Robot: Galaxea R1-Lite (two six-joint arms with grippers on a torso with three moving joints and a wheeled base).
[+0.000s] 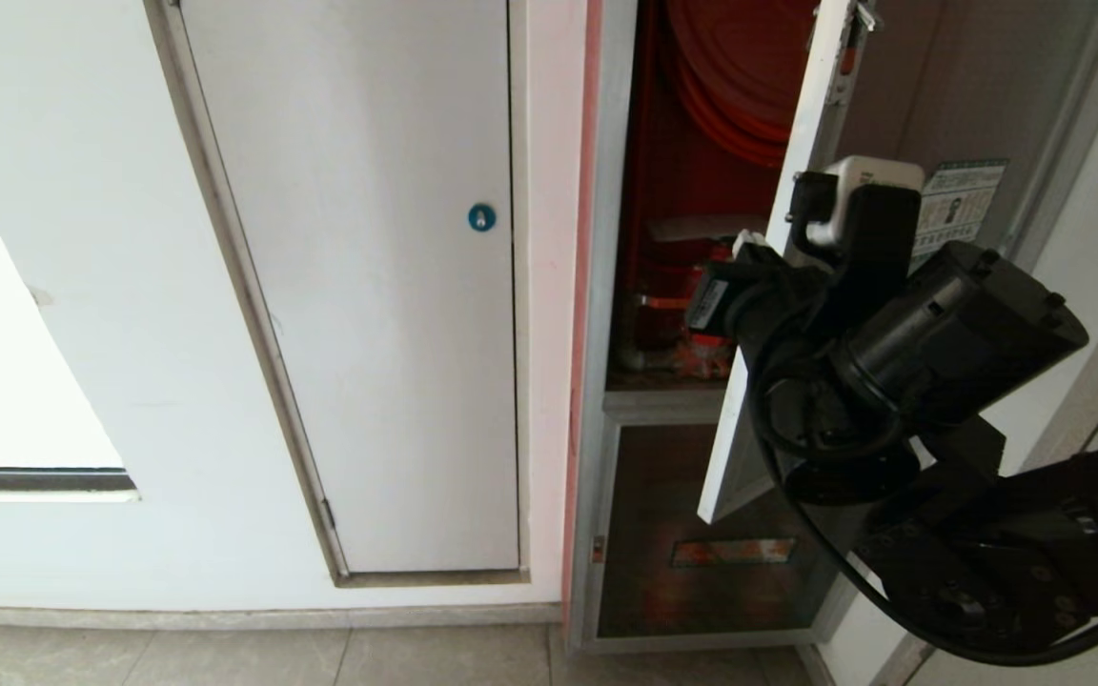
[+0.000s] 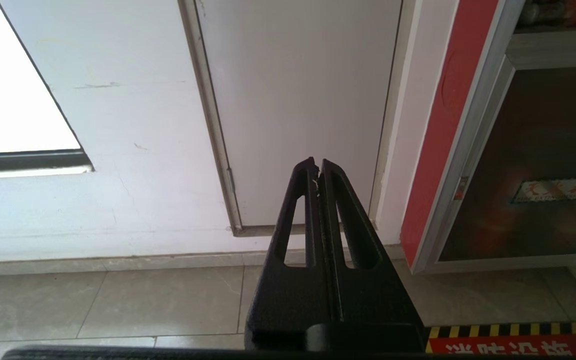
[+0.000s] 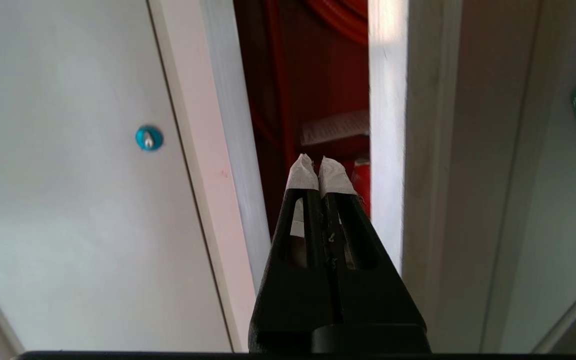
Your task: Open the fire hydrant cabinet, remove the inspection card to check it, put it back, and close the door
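The cabinet (image 1: pixel 606 400) is on the right of the head view, silver frame, red inside, and its upper glass door (image 1: pixel 949 114) is swung partway open toward the right, so you're looking at the pale edge of the door frame sticking out. On the door glass there's a white sticker with a green border (image 1: pixel 959 205). Inside the opening you can see the red hose reel (image 1: pixel 730 76) up top and the red valve (image 1: pixel 701 305) lower down. Just above the valve sits a flat pale card (image 1: pixel 692 229), lying across the shelf area inside the cabinet; from the right wrist view it shows as a pale strip (image 3: pixel 335 131) deeper in, beyond the fingertips.

The right pincer (image 3: pixel 319 167) is clenched, its white-taped tips pressed together with nothing between them, pointing into the gap between the cabinet frame and the open door edge. It's apart from the card. In the head view the right arm (image 1: pixel 930 333) covers the lower part of the door.

The left pincer (image 2: pixel 317 167) is clenched too and empty, parked low, facing the bottom of the plain white door (image 1: pixel 358 286) with its round blue lock (image 1: pixel 481 217) and the tiled floor (image 2: pixel 118 305). The lower glass door (image 1: pixel 701 534) with the orange label (image 1: pixel 732 552) is closed.
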